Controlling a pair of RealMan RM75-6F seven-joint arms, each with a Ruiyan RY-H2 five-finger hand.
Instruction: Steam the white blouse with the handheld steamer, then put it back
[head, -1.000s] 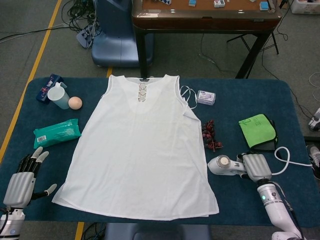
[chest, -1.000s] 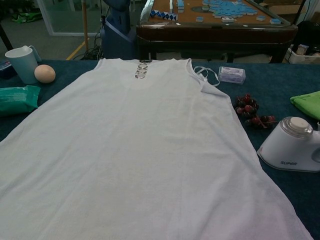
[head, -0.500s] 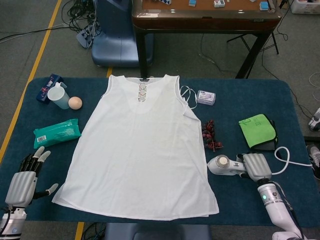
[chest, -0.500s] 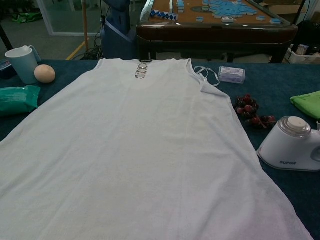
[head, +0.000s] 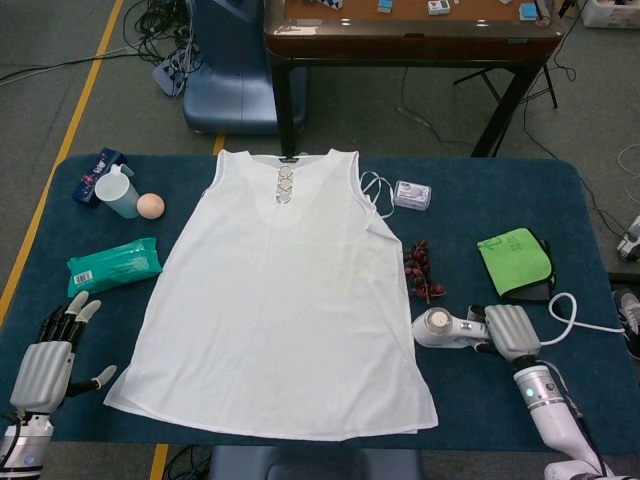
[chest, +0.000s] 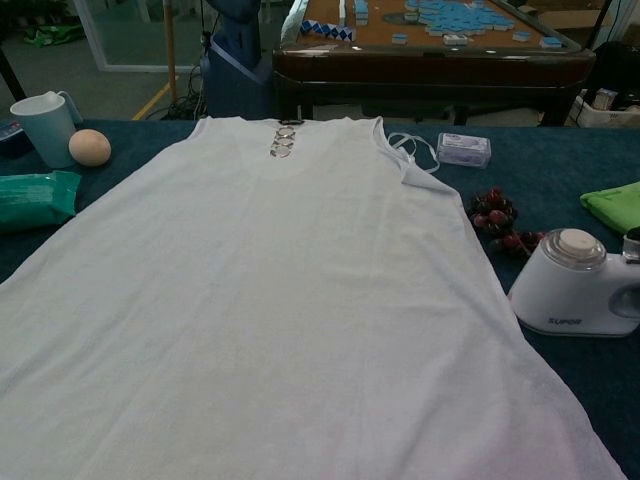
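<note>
Gripping the white handheld steamer (head: 446, 328) by its handle, the right hand (head: 512, 332) lies low near the table's near right corner, forearm running back off the near edge, the steamer's round head just beside the white sleeveless blouse (head: 285, 300). A loose grasp could, I judge, let the steamer tip as it lifts, and its white cord (head: 572, 318) trailing toward the right edge might snag the green folded cloth (head: 515, 262). A low sweep could also drag the hem or knock the dark red berry cluster (head: 420, 272). The left hand (head: 45, 367) holds nothing, fingers spread, at the near left corner.
</note>
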